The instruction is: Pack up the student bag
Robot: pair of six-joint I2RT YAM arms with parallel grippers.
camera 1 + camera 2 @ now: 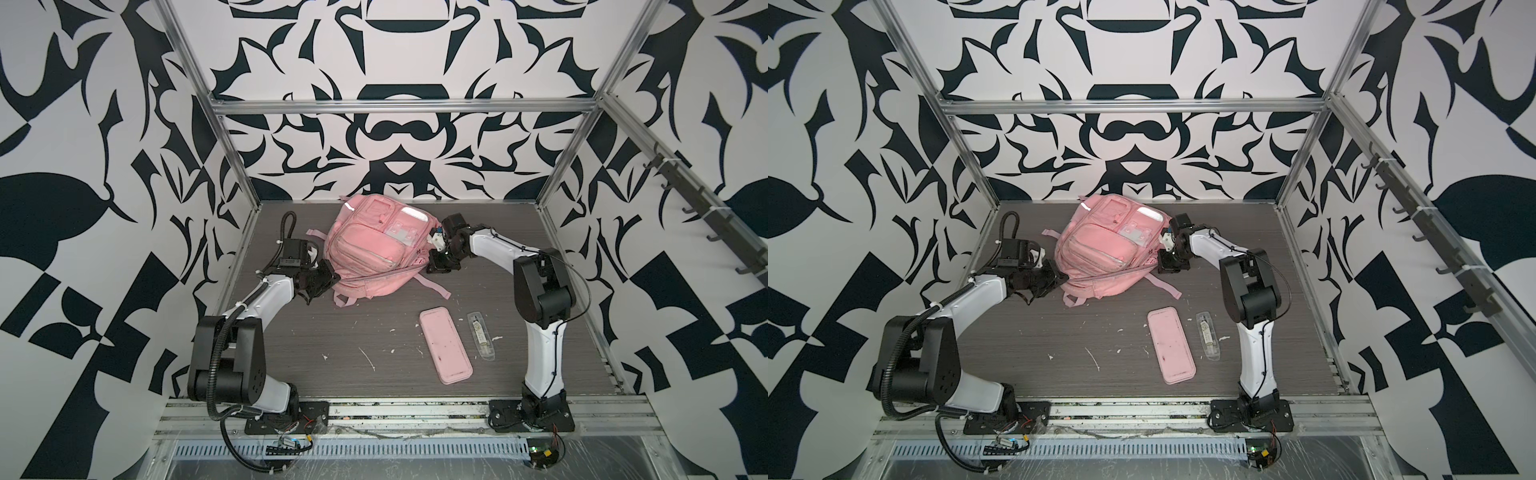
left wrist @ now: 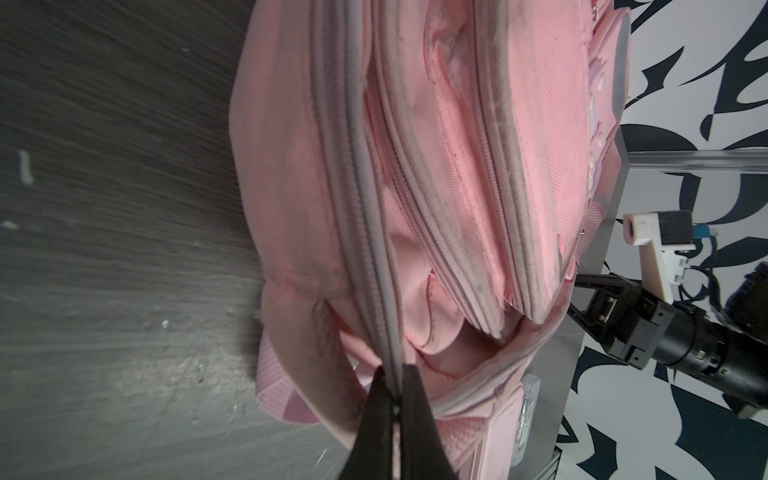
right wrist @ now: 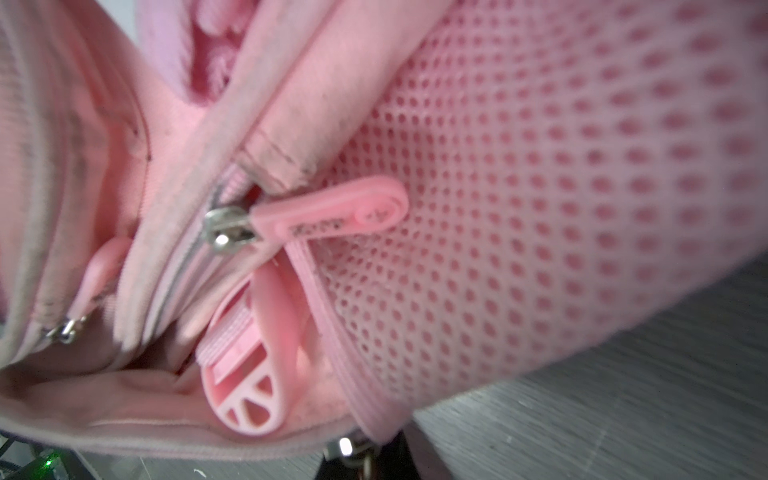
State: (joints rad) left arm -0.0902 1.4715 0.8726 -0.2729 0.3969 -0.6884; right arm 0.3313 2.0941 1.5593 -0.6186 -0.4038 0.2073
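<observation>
The student bag point(image 1: 374, 245) point(image 1: 1104, 249), a pink backpack with zip pockets and silver strips, lies at the back middle of the table in both top views. My left gripper point(image 1: 329, 279) point(image 1: 1059, 277) is at its near left corner. In the left wrist view this gripper point(image 2: 395, 376) is shut on the grey zip edge of the student bag point(image 2: 436, 174), beside a gaping compartment. My right gripper point(image 1: 436, 264) point(image 1: 1163, 266) is at the bag's right side. In the right wrist view it point(image 3: 365, 455) is shut on a metal zip pull under the mesh pocket point(image 3: 540, 187); its fingers are mostly hidden.
A flat pink pencil case point(image 1: 445, 345) point(image 1: 1171, 345) lies at the front right of the table, with a clear packet point(image 1: 481, 336) point(image 1: 1207, 336) holding a pen-like item beside it. Pink straps point(image 1: 436, 286) trail from the bag. Metal frame posts and a hook rail point(image 1: 706, 216) border the space.
</observation>
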